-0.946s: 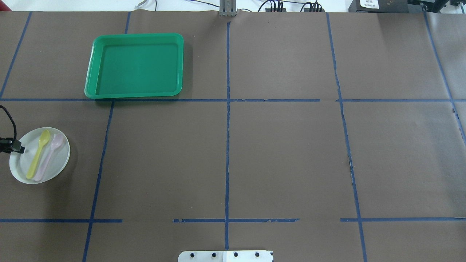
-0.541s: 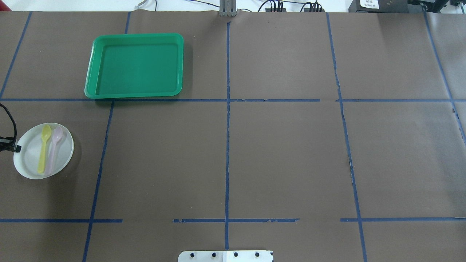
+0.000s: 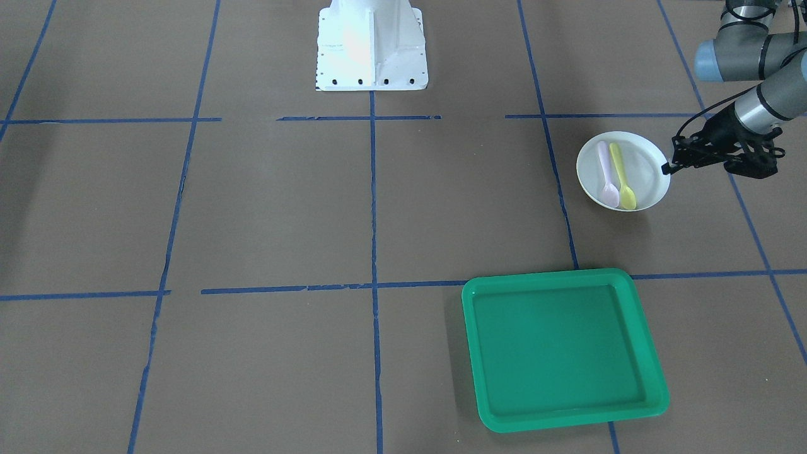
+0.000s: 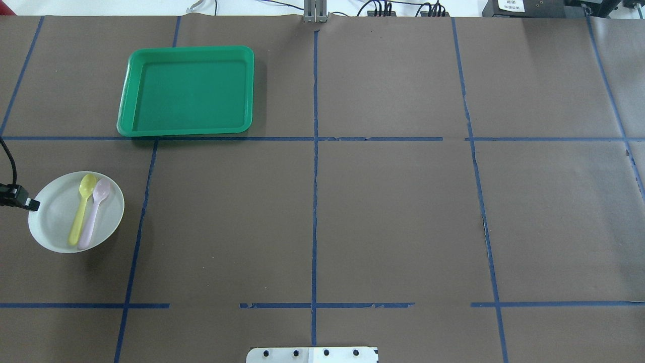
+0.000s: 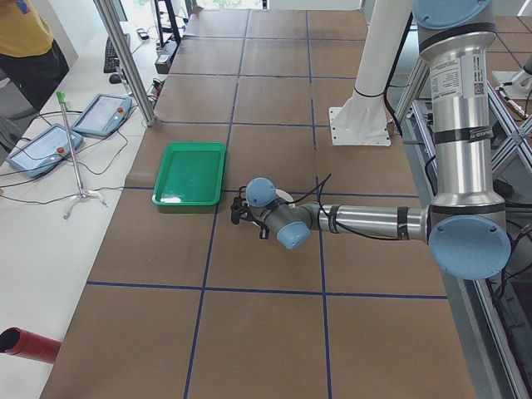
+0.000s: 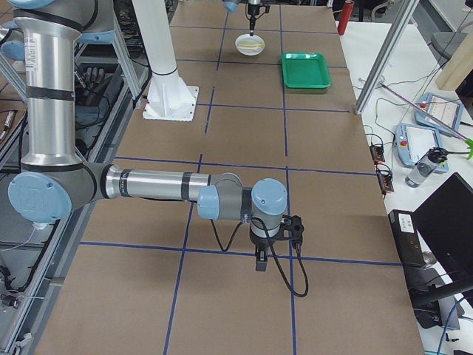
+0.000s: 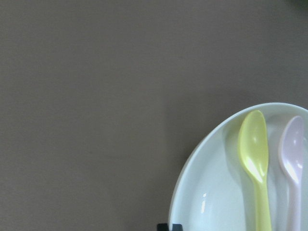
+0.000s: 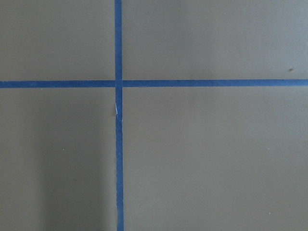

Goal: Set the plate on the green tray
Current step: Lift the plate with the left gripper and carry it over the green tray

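"On the table's left side, what was counted?"
"One plate (image 4: 53, 224) on the near side, carrying two spoons: one yellow spoon (image 4: 82, 209) and one pink spoon (image 4: 94, 212). One green tray (image 4: 186, 91) lay farther off, well apart from the plate."
"Gripper status?"
"Two units. The left gripper (image 4: 31, 204) pinched the plate's rim. The right gripper (image 6: 260, 264): jaw state could not be determined."

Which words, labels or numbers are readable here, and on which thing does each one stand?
No text is legible in any view.
White label on the black box: too small to read.
Left arm's sticker: too blurred to read.
Right arm's sticker: too blurred to read.
The plate and the green tray show no markings.
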`<state>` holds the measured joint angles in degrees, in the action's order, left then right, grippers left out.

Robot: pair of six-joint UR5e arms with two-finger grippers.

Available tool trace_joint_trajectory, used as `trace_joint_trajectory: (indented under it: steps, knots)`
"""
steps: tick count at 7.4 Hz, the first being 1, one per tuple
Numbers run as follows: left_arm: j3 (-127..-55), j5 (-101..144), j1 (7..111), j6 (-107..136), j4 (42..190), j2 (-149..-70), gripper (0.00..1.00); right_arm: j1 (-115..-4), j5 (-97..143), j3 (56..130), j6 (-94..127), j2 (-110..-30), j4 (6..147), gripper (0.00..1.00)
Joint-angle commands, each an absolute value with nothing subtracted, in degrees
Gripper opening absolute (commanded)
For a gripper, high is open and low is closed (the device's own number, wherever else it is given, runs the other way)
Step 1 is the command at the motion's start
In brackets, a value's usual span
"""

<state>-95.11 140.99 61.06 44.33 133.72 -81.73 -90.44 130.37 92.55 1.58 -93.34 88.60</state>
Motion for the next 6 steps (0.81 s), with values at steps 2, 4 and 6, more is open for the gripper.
trace_joint_trajectory:
  steps: [2, 4, 6]
  knots:
    - [-95.54, 145.99, 66.87, 45.08, 132.20, -86.37, 0.00, -90.44, 130.34, 92.55, 1.58, -93.34, 88.59, 1.00]
    - [-93.97, 146.07, 68.38, 44.91, 119.43, -97.05, 0.00, -90.44, 130.43, 92.55, 1.58, -93.34, 88.59, 1.00]
    - [-82.51, 145.99, 68.38, 45.17, 117.51, -110.51, 0.00, -90.44, 130.34, 92.55, 1.58, -93.34, 88.59, 1.00]
